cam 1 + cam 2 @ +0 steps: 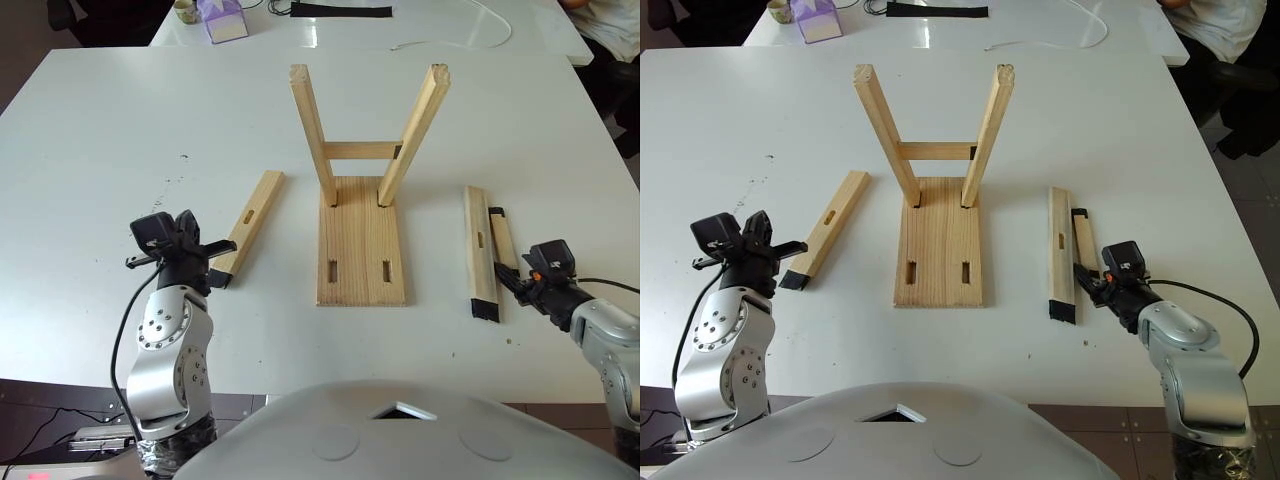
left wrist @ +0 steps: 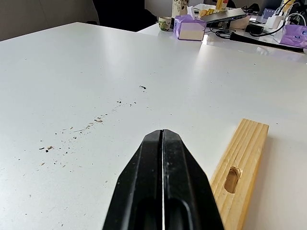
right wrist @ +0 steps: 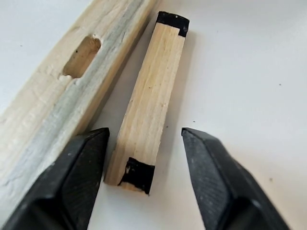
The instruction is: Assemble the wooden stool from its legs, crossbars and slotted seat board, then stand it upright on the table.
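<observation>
The right gripper [image 3: 144,141] is open, with one finger on each side of the short pale wooden crossbar with black ends [image 3: 151,86]. It is not squeezing it yet. This crossbar lies flat just beside a long wooden leg with a slot [image 3: 57,96], on the right part of the white worktop [image 1: 120,130]. The left gripper [image 2: 162,143] is shut and holds nothing. It hangs next to another slotted wooden leg [image 2: 242,158]. In the middle, the flat wooden seat board [image 1: 362,255] has two upright legs [image 1: 312,130] standing in it, joined by a second crossbar [image 1: 360,150].

The little bar looks light, hard and smooth, so I think it could slip. Best to hold it near the middle and leave the black ends free for the slots.

The worktop is smooth, with tiny dark crumbs [image 2: 72,129]. Behind it is another white table [image 1: 340,35] with a purple tissue box [image 1: 222,20].
</observation>
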`<act>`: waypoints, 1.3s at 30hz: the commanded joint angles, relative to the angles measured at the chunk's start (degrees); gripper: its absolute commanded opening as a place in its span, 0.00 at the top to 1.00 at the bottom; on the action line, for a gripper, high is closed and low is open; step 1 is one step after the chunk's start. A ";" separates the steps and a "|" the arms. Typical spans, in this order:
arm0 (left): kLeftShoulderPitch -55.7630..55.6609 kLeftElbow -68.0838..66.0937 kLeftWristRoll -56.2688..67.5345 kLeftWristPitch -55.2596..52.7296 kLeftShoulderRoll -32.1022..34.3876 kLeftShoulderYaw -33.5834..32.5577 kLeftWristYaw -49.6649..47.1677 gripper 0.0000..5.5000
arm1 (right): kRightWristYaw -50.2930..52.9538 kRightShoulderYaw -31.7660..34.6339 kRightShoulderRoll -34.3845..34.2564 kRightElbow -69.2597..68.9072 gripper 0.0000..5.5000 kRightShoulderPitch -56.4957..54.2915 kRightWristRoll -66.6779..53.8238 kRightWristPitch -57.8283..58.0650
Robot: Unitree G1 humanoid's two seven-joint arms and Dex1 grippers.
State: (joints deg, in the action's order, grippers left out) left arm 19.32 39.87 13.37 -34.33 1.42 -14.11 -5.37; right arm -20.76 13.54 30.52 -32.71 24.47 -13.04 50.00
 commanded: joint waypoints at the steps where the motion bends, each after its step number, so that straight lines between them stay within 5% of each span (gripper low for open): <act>1: -1.09 -0.39 -0.30 -0.98 0.51 -0.72 -0.30 1.00 | 3.46 -0.11 -2.92 0.82 0.63 1.15 1.04 3.16; 10: -9.06 -0.04 4.86 -4.53 3.12 -6.17 0.80 1.00 | 12.06 2.89 -10.66 0.16 0.76 -1.55 2.10 0.97; 15: -30.30 -6.25 19.05 -9.53 8.25 -16.84 -0.11 1.00 | 23.12 13.19 -19.30 12.29 0.76 -33.29 -5.11 -4.45; 18: -44.40 -13.18 27.54 -10.24 11.68 -18.31 2.88 0.95 | 22.83 20.49 -23.23 20.57 0.76 -53.61 -20.84 -7.46; 21: -55.80 -17.80 36.93 -11.66 12.03 -16.57 7.26 0.85 | 15.47 20.55 -24.57 20.47 0.76 -65.33 -37.09 -5.74; 25: -66.80 -25.63 48.89 -16.60 11.21 -12.88 15.08 0.72 | 12.16 14.91 -25.85 12.86 0.76 -67.96 -49.97 -1.24; 32: -68.06 -24.97 65.13 -20.82 11.51 -11.24 13.32 0.53 | 1.88 8.23 -17.61 15.74 0.76 -68.00 -57.27 3.50; 39: -66.00 -24.64 74.18 -21.81 16.98 -9.66 15.35 0.50 | -19.34 7.85 -2.60 22.72 0.76 -68.25 -60.57 7.24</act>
State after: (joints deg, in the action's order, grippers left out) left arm -48.21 13.48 85.14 -55.14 16.48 -24.91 8.33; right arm -34.97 21.95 23.98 -12.90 -42.24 -73.11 55.77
